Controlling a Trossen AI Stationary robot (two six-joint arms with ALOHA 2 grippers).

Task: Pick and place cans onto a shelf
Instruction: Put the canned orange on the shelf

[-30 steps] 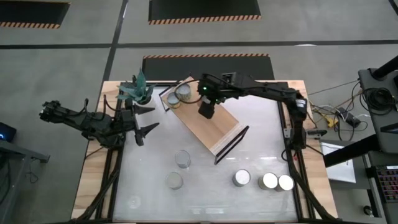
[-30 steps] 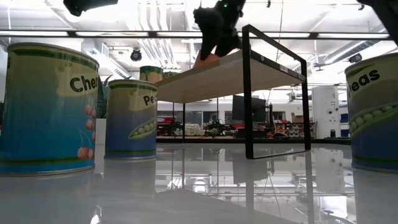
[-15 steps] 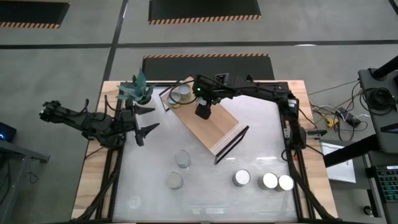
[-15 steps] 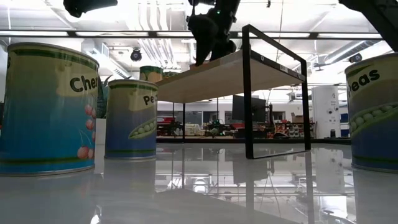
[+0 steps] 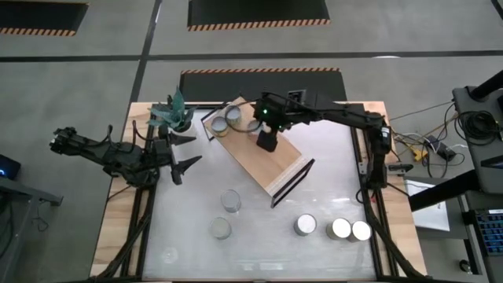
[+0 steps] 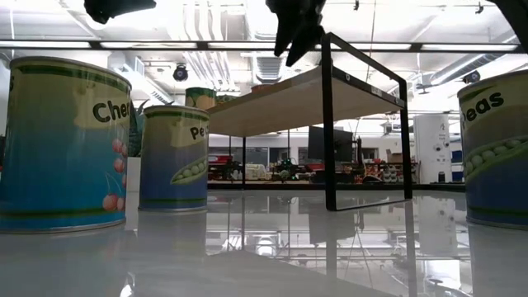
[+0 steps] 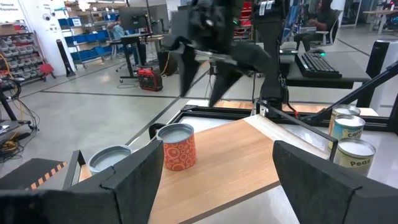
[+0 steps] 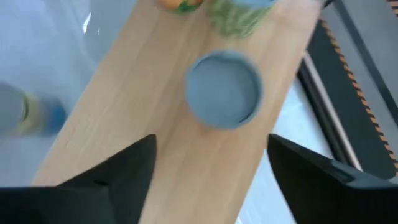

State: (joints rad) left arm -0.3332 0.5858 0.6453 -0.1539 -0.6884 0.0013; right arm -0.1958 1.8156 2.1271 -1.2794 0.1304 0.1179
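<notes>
Shelf, a long light-wood board on a black wire frame, lies with its long axis diagonal across the white tabletop, running from the far-left corner toward the near right. Short metal cans with grey tops stand upright on its far end: one directly below the right gripper in the right wrist view, another with a green patterned side just beside it.

Right gripper hovers above the board, fingers spread wide, holding nothing. Cans beyond it are partly cut off in its wrist view.

More cans stand on the tabletop, well clear of the gripper.

Left gripper waits at the table's left edge, fingers apart, empty.
</notes>
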